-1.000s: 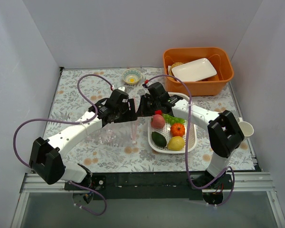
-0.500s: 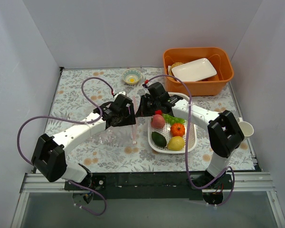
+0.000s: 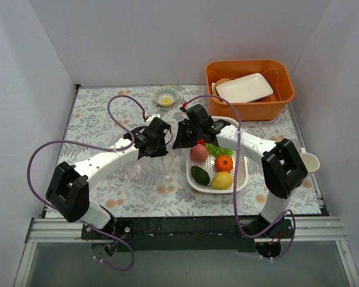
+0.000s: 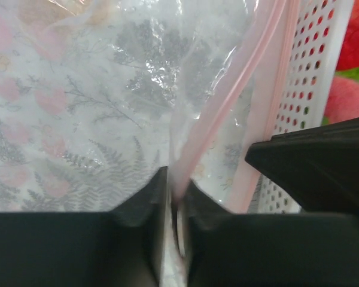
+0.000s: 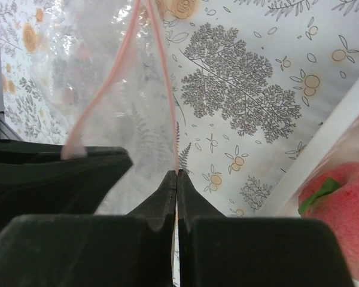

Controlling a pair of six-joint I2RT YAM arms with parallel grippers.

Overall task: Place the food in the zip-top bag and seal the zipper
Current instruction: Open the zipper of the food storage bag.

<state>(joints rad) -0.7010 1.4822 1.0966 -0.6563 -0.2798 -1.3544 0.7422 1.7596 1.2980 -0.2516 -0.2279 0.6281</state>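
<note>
The clear zip-top bag (image 3: pixel 145 170) lies on the floral cloth left of the white basket (image 3: pixel 242 177). Its pink zipper (image 4: pixel 227 101) splits into two lips. My left gripper (image 4: pixel 176 192) is shut on one lip of the zipper. My right gripper (image 5: pixel 177 174) is shut on the other lip (image 5: pixel 161 78). The two grippers (image 3: pixel 161 143) (image 3: pixel 180 140) stand close together above the bag's mouth. The food lies in the basket: a pink fruit (image 3: pixel 198 153), an orange one (image 3: pixel 224 162), a yellow one (image 3: pixel 221 180), the avocado (image 3: pixel 200 175) and the grapes (image 3: pixel 218 150).
An orange tub (image 3: pixel 282 95) holding a white plate (image 3: pixel 244 87) stands at the back right. A small bowl (image 3: pixel 166 96) sits at the back middle, and a white cup (image 3: pixel 309 161) at the right edge. The basket wall (image 4: pixel 314 84) is right beside the bag's mouth.
My left gripper has moved down to the bag's mouth and closed on the zipper strip. The right gripper has kept its hold.
</note>
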